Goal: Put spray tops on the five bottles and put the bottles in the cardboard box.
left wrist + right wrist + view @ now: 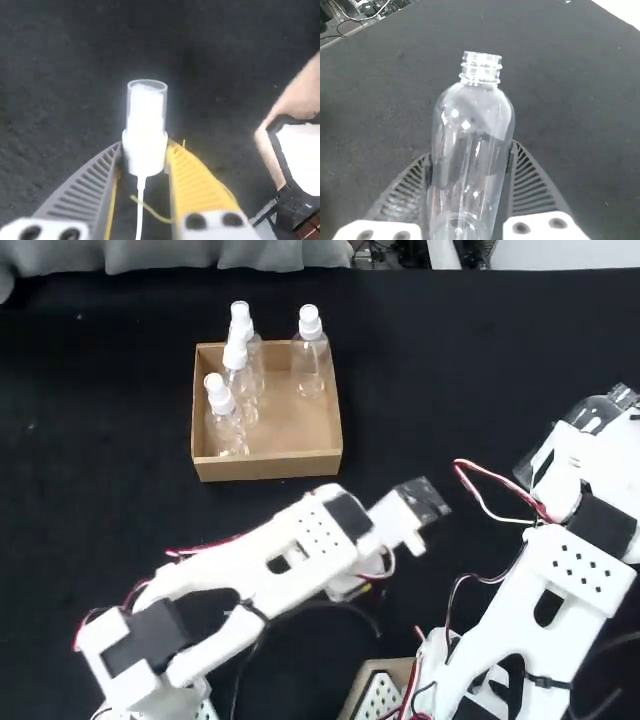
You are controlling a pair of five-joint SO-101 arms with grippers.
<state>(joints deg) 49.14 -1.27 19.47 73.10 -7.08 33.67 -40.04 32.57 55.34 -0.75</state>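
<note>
Bottles: four of five stand upright in the cardboard box, each with a spray top fitted. Three cluster along the box's left side and one is at the far right corner. The near right part of the box floor is bare, so there looks to be room for one more.

Fifth bottle: clear, neck open and threads bare. It is clamped by its body in the right claw, above the dark surface and well to the right of the box.

Last spray top: gripped at its collar between the fingers of the left claw, dip tube trailing back between them.

Judgement: roughly four-fifths done. Left to do: thread the dip tube into the open neck, seat the top, then place this bottle in the box.
</note>
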